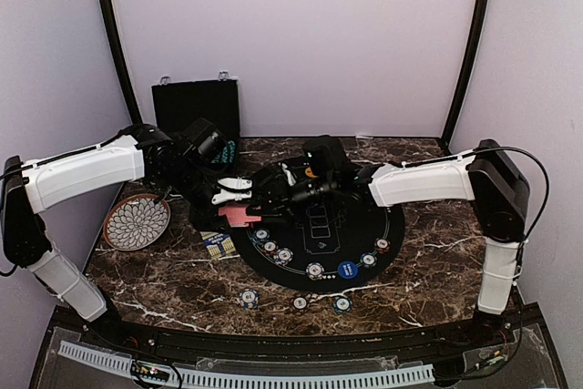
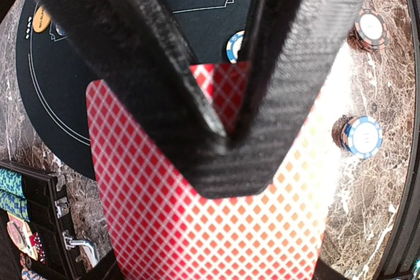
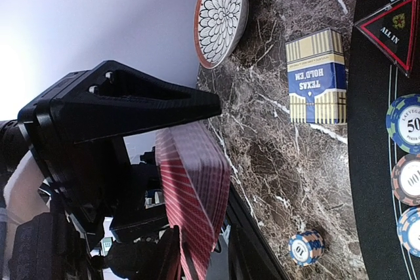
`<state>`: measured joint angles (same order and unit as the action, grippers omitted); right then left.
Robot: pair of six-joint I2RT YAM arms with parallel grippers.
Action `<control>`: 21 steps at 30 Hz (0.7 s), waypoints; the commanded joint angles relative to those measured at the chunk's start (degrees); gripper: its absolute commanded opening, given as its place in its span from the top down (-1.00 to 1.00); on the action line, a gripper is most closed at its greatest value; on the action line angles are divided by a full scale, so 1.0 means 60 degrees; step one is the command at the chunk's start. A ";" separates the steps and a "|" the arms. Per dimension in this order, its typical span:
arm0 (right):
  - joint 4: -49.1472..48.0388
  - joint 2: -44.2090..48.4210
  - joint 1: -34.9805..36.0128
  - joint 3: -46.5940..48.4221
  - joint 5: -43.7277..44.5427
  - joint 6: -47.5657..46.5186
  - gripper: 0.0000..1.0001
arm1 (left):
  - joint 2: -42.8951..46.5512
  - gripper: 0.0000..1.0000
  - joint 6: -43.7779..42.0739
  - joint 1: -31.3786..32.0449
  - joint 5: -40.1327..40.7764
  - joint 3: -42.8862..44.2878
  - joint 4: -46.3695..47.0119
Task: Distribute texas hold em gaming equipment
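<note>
My left gripper (image 2: 226, 137) is shut on a deck of red-backed playing cards (image 2: 197, 227), holding it above the left rim of the round black mat (image 1: 392, 225). The two fingers of my right gripper (image 3: 195, 167) are close together at the same deck. In the top view both grippers meet over the deck (image 1: 239, 216). Stripe-edged chips (image 1: 314, 270) and a blue button disc (image 1: 346, 269) ring the mat's near edge. Three chips (image 1: 300, 302) lie on the marble in front. An orange disc (image 2: 41, 19) sits on the mat.
A blue-and-gold card box (image 1: 217, 245) lies left of the mat. The petal-pattern plate (image 1: 137, 222) is at the far left. The open black case (image 1: 196, 108) stands at the back wall, its chip trays (image 2: 13, 191) under my left arm. A triangular "ALL IN" marker (image 3: 394, 31) lies on the mat.
</note>
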<state>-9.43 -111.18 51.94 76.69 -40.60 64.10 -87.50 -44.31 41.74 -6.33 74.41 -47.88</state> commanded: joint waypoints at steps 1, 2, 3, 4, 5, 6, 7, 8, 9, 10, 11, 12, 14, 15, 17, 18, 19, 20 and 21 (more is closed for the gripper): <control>-0.0197 0.0387 -0.0073 -0.0079 0.0029 -0.0038 0.55 | 0.0430 0.26 0.0076 -0.0005 0.0073 -0.0118 0.0143; -0.0200 0.0393 -0.0070 -0.0105 0.0039 -0.0034 0.57 | 0.0433 0.26 0.0076 -0.0001 0.0081 -0.0122 0.0143; -0.0201 0.0405 -0.0073 -0.0122 0.0042 -0.0033 0.60 | 0.0433 0.26 0.0076 0.0001 0.0084 -0.0136 0.0150; -0.0190 0.0420 -0.0073 -0.0135 0.0043 -0.0017 0.62 | 0.0441 0.26 0.0084 -0.0006 0.0094 -0.0146 0.0159; -0.0186 0.0434 -0.0073 -0.0150 0.0054 -0.0026 0.64 | 0.0452 0.27 0.0089 -0.0007 0.0106 -0.0153 0.0169; -0.0186 0.0442 -0.0073 -0.0166 0.0053 -0.0027 0.66 | 0.0457 0.27 0.0090 -0.0003 0.0103 -0.0166 0.0163; -0.0182 0.0464 -0.0077 -0.0181 0.0057 -0.0033 0.68 | 0.0452 0.28 0.0102 -0.0003 0.0103 -0.0168 0.0155; -0.0176 0.0480 -0.0086 -0.0203 0.0069 -0.0033 0.71 | 0.0460 0.28 0.0104 -0.0003 0.0103 -0.0170 0.0156; -0.0181 0.0495 -0.0088 -0.0219 0.0071 -0.0033 0.74 | 0.0462 0.29 0.0105 -0.0015 0.0117 -0.0170 0.0161; -0.0173 0.0508 -0.0088 -0.0237 0.0072 -0.0033 0.77 | 0.0463 0.29 0.0105 -0.0021 0.0128 -0.0170 0.0159; -0.0175 0.0520 -0.0095 -0.0254 0.0081 -0.0040 0.80 | 0.0470 0.30 0.0095 -0.0017 0.0137 -0.0171 0.0154; -0.0172 0.0538 -0.0100 -0.0276 0.0093 -0.0036 0.83 | 0.0476 0.30 0.0093 -0.0025 0.0144 -0.0171 0.0163; -0.0194 0.0584 -0.0124 -0.0324 0.0112 -0.0019 0.89 | 0.0476 0.31 0.0104 -0.0021 0.0146 -0.0167 0.0162; -0.0189 0.0605 -0.0125 -0.0349 0.0116 -0.0017 0.91 | 0.0470 0.31 0.0098 -0.0024 0.0146 -0.0169 0.0151; -0.0198 0.0664 -0.0143 -0.0393 0.0129 -0.0015 0.95 | 0.0478 0.32 0.0103 -0.0038 0.0156 -0.0183 0.0144; -0.0200 0.0703 -0.0146 -0.0400 0.0138 -0.0007 0.97 | 0.0478 0.32 0.0104 -0.0033 0.0158 -0.0192 0.0151; -0.0206 0.0726 -0.0157 -0.0415 0.0145 -0.0002 0.98 | 0.0481 0.32 0.0105 -0.0037 0.0160 -0.0196 0.0156; -0.0201 0.0764 -0.0175 -0.0442 0.0156 -0.0004 0.99 | 0.0487 0.33 0.0105 -0.0052 0.0161 -0.0206 0.0153; -0.0201 0.0790 -0.0176 -0.0457 0.0160 -0.0004 1.00 | 0.0487 0.33 0.0098 -0.0054 0.0161 -0.0210 0.0155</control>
<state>-9.43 -109.03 51.62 75.05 -40.38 64.16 -87.42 -44.27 41.74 -5.19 73.71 -47.64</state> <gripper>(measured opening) 0.009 0.675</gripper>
